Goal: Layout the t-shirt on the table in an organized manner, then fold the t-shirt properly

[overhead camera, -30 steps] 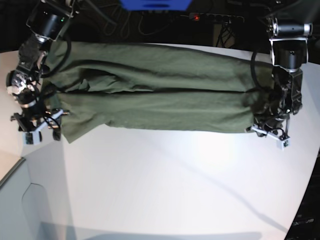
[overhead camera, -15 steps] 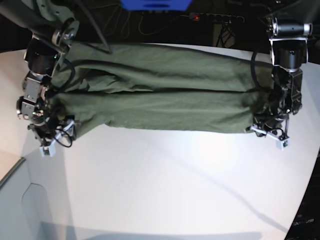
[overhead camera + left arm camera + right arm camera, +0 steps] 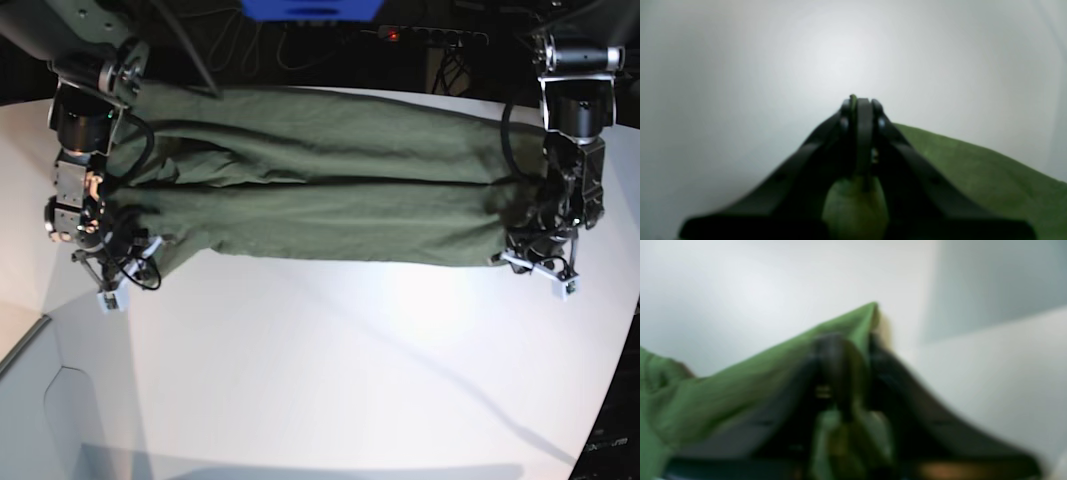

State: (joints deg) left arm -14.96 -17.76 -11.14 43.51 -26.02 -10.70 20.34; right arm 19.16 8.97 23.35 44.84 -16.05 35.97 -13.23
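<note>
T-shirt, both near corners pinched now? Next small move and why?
Probably finish closing the right gripper, then lift both corners together and carry the near edge toward the far edge. The left gripper looks shut and the right gripper still closing on the t-shirt, which lies as a long band on the table.

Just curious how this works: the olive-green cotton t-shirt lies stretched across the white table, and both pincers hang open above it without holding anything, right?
Not quite. The olive-green cotton t-shirt does lie stretched across the white table, but the left pincer is shut on it and the right one is still closing: the left wrist view shows the left pincer pinching cloth, the right wrist view the right pincer closing on it.
</note>
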